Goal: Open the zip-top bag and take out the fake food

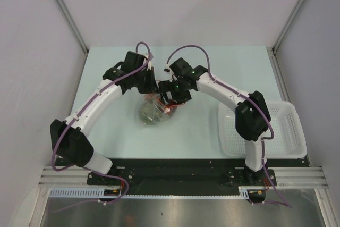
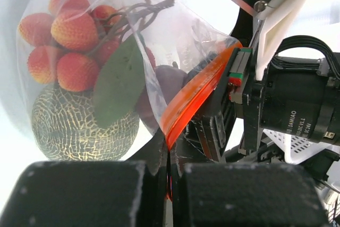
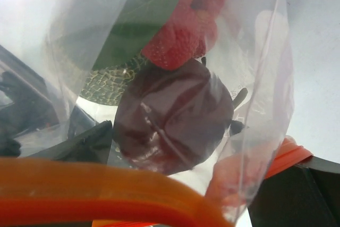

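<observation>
The zip-top bag (image 1: 154, 111) lies at mid-table between both arms. In the left wrist view the clear bag (image 2: 175, 41) holds the fake food: a red-and-yellow berry cluster (image 2: 64, 41) with a green leaf, a netted pale-green round piece (image 2: 74, 128) and a dark red apple (image 2: 171, 81). My left gripper (image 2: 170, 171) is shut on one end of the orange zip strip (image 2: 194, 97). My right gripper (image 1: 170, 99) is open at the strip's other side. In the right wrist view the strip (image 3: 106, 198) crosses the foreground and the apple (image 3: 170, 115) sits behind it.
A white mesh basket (image 1: 281, 126) stands at the table's right edge, beside the right arm. Grey walls close in the table on the left, right and back.
</observation>
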